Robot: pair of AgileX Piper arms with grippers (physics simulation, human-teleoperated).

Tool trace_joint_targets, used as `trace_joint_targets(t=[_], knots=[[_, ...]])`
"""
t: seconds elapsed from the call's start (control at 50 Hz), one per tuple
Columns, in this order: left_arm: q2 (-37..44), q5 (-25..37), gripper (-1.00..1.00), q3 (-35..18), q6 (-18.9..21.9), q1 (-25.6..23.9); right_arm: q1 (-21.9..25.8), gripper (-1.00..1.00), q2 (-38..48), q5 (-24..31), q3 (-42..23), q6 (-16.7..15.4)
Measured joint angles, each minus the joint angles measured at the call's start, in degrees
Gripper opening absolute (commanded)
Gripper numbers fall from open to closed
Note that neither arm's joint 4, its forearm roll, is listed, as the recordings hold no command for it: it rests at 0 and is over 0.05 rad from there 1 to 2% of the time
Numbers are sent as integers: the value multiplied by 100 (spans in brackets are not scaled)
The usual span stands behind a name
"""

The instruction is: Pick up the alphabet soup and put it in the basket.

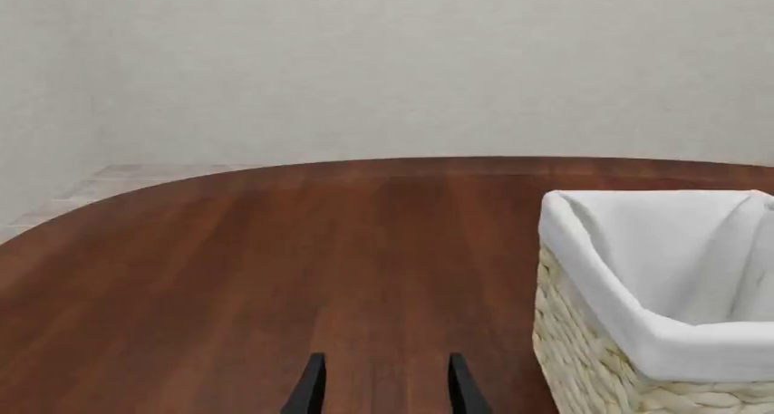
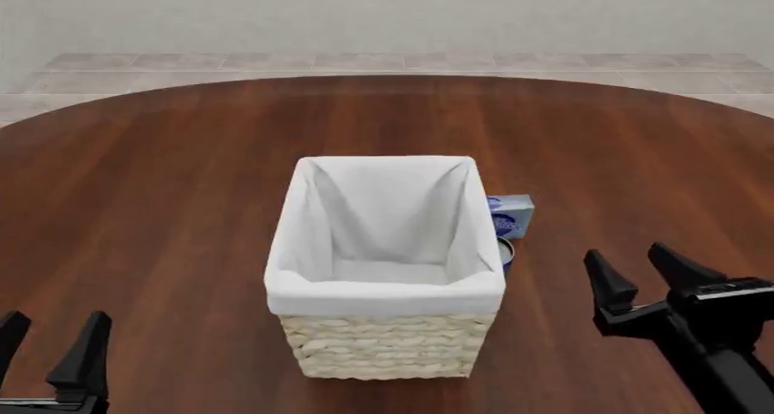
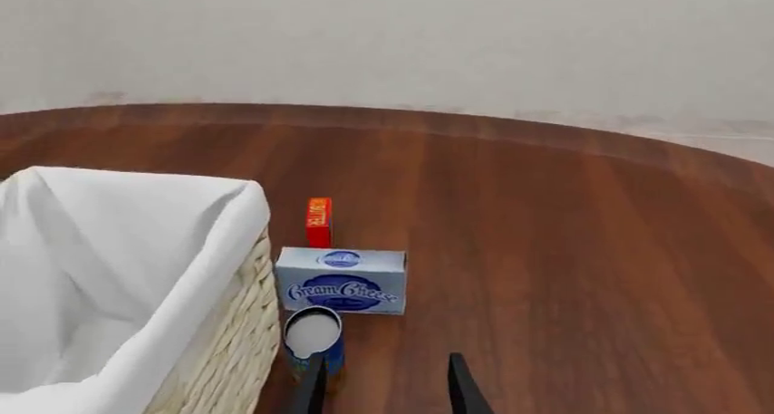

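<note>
Both open, empty, left gripper (image 2: 49, 341), right gripper (image 2: 641, 274), dark wood table (image 2: 158, 187), basket (image 2: 384, 296), pale wall (image 2: 387, 15)

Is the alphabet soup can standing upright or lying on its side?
Upright. In the right wrist view the alphabet soup shows its pale round end facing up, beside the basket and outside it, near the cream cheese box.

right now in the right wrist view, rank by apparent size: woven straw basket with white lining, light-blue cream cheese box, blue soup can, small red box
1. Woven straw basket with white lining
2. Light-blue cream cheese box
3. Blue soup can, partly hidden
4. Small red box, farthest away, so its rank is unsure
</note>
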Motion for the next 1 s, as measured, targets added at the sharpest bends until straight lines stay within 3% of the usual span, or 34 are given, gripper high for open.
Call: trace_joint_targets(t=[0.3, 0.6, 1.0], knots=[[0, 0, 100, 0, 0, 0, 381, 100, 1159, -342, -502, 147], [0, 0, 100, 0, 0, 0, 461, 100, 2237, -530, -973, -84], [0, 0, 100, 0, 0, 0, 767, 100, 3007, -330, -1383, -420]])
